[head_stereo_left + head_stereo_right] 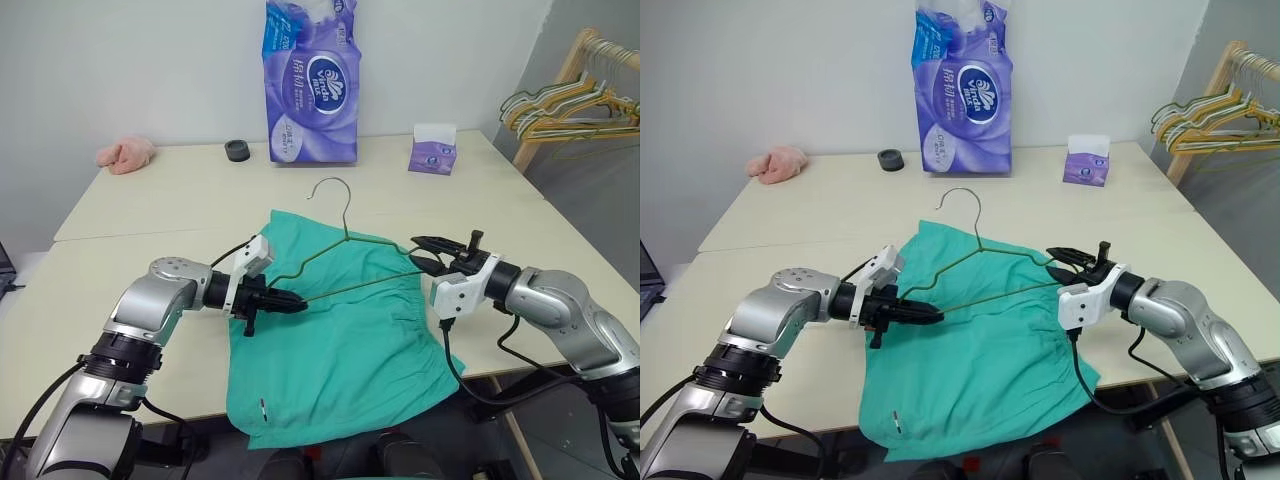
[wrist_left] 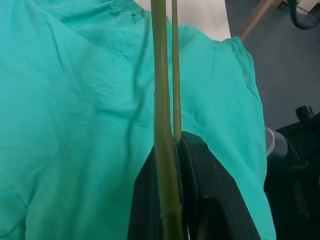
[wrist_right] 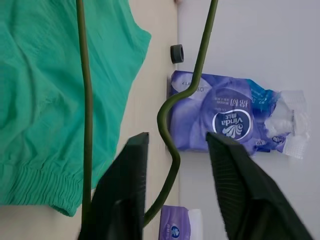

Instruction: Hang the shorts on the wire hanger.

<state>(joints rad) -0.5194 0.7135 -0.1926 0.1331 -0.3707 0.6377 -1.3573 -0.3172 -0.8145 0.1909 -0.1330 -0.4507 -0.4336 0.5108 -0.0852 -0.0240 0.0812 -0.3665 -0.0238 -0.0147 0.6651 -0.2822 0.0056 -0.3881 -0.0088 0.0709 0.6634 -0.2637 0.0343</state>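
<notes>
I see the shorts (image 1: pixel 340 340) lying flat in the lower centre of the head view, spread on the bench (image 1: pixel 160 200) with their lower part drooping over its near edge. The wire hanger (image 1: pixel 345 255) is held just above them, hook pointing to the upper centre of the frame. My left tool (image 1: pixel 285 300) is clamped shut on the hanger's left corner; the left wrist view shows the two wires pinched between its black fingers (image 2: pixel 150 200). My right tool (image 1: pixel 432 254) sits at the hanger's right corner with its jaws parted, the bent wire passing between them without being gripped, as the right wrist view shows.

My worry: the hanger now hangs from one corner only, so it may swing or twist in the left grip once I move. The shorts are not yet threaded over the bar, and the right tool has to pick up slippery fabric; a shallow pinch would drag the cloth off the bench edge. The tissue pack (image 1: pixel 312 85) at the top is well apart
</notes>
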